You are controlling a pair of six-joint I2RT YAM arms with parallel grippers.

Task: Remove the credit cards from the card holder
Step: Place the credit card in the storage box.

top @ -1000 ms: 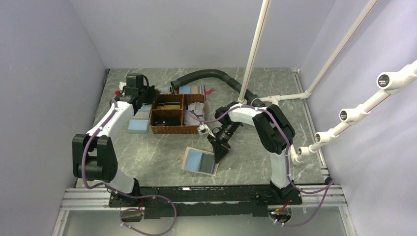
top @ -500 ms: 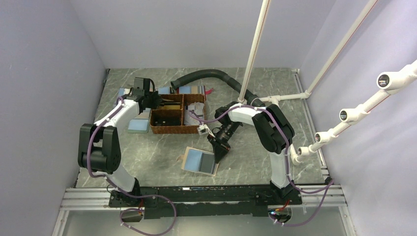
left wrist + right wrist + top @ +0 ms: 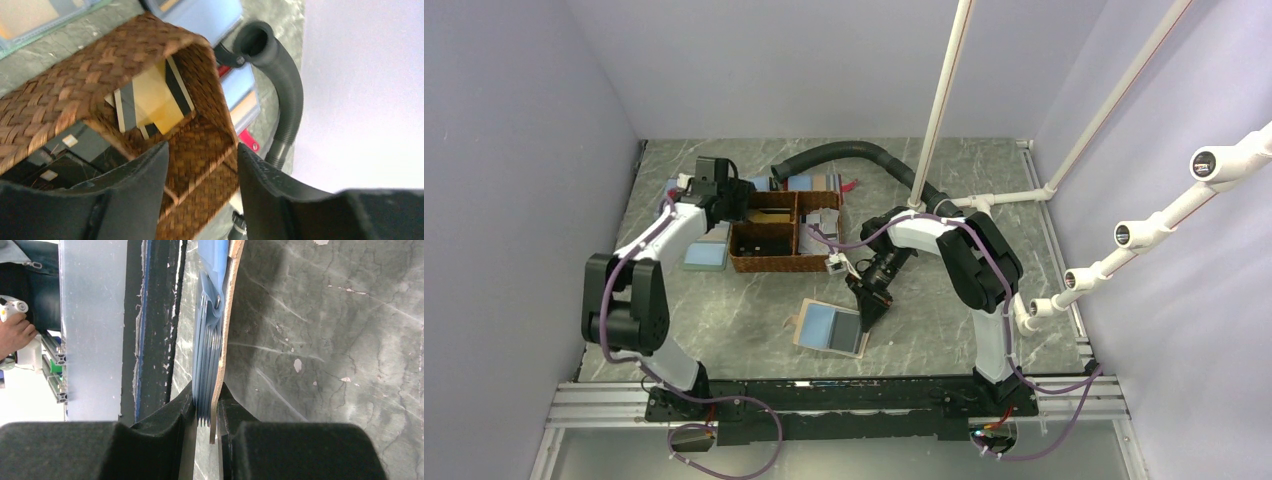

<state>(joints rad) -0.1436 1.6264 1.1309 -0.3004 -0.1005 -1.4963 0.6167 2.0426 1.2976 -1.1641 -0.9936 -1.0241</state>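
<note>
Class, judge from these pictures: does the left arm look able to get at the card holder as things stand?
Probably yes. The left gripper hangs open over the basket, and bare table lies between that and the card holder; only its right edge is taken, by the right gripper.

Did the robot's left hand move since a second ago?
Yes. The left gripper swung right, toward the woven basket, and now sits at its rear left edge.

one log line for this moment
left fingers: open, above basket with cards inside | right fingers: shut on card holder edge | card holder: open, held up off table
</note>
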